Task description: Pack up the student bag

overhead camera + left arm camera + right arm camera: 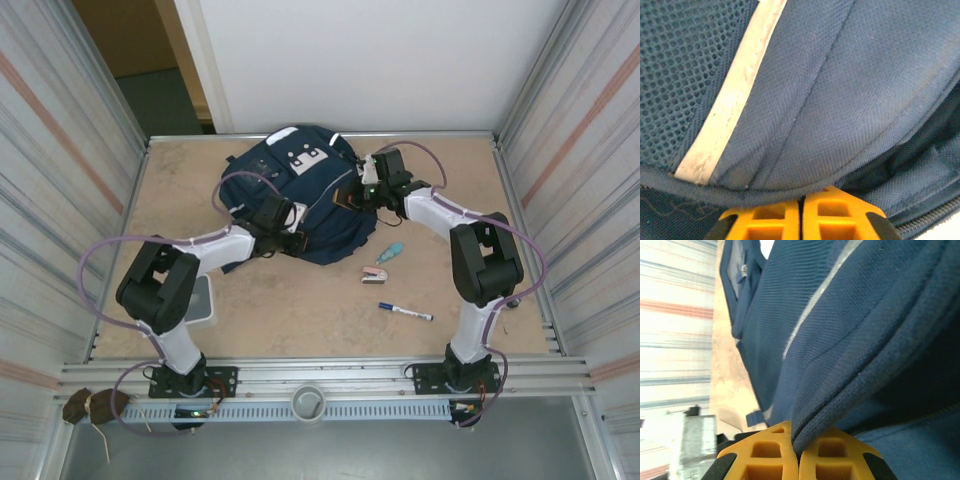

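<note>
Opening step: left gripper [801, 200] and right gripper [796, 439] each pinch a fabric edge of the student bag [300, 200]; next move probably calls for pulling the mouth apart.

One bag [320, 215], one table [300, 330], two arms: a left arm [165, 290] and a right arm [482, 265]. Loose small things number three: one marker [405, 312], one pink item [374, 274], one blue item [391, 252]. One grey box [203, 298].
</note>
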